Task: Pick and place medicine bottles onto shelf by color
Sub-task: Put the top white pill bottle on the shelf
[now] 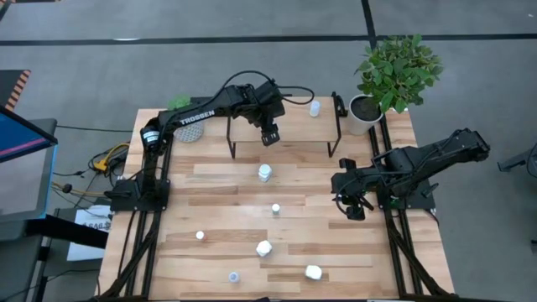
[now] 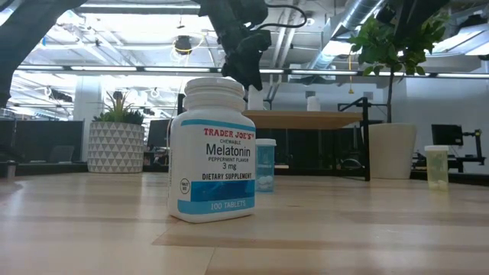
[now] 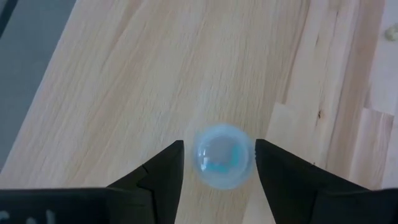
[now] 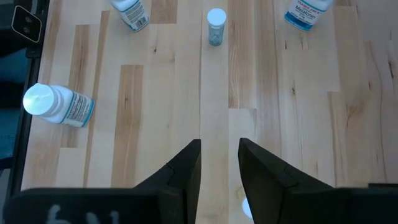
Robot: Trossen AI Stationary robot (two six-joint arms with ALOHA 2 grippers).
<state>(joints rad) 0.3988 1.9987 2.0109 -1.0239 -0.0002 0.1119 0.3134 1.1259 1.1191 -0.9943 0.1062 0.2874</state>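
Placement of a pale-blue bottle on the shelf. The left pincer (image 1: 269, 137) hangs above the shelf (image 1: 285, 126), near that platform's front edge, at the far side of the surface (image 1: 210, 210). In the left wrist view a pale-blue bottle (image 3: 224, 155) stands upright directly beneath the pincer and is seen cap-on, so its long axis runs vertically, in line with the pincer's approach. The bottle sits centred between the two dark fingers (image 3: 163, 169), with a narrow strip of wood showing on each side; the jaws thus appear parted and clear of it (contact on the hidden lower edge cannot be ruled out). The bottle seems to rest on the shelf board on its own. The coming move, by this reading, is a straight lift away that avoids nudging the cap.

The right pincer (image 1: 356, 210) waits raised at the right edge of the surface, fingers partly apart with only bare wood between them, holding nothing. Loose bottles remain on the open surface, among them a white bottle (image 1: 264, 173) near the middle; the left arm is the nearer to it.
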